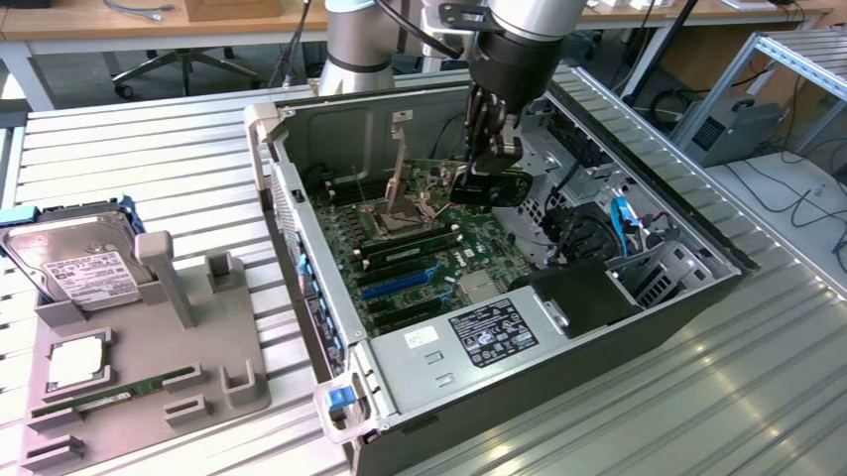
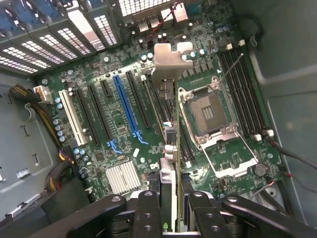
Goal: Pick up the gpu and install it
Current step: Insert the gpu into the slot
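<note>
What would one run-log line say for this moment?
gripper: shut on gpu | place: inside computer case, above motherboard | gpu: not yet in a slot

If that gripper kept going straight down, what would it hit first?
Probably the motherboard: the gpu that the gripper holds hangs over the black slots beside the blue slot. Which slot exactly is unclear.

The thin flat gpu (image 2: 176, 129), pinched edge-on in the matt black claw (image 2: 174, 203), ends in a smooth silver metal bracket (image 2: 166, 62). The open grey computer case (image 1: 331, 129) is dull sheet metal on a table (image 1: 133, 149) of ribbed satin aluminium slats; the grey moulded holder (image 1: 212, 347) looks matt plastic, the silver hard drive (image 1: 54, 248) glossy metal under a white paper label (image 1: 86, 278)
</note>
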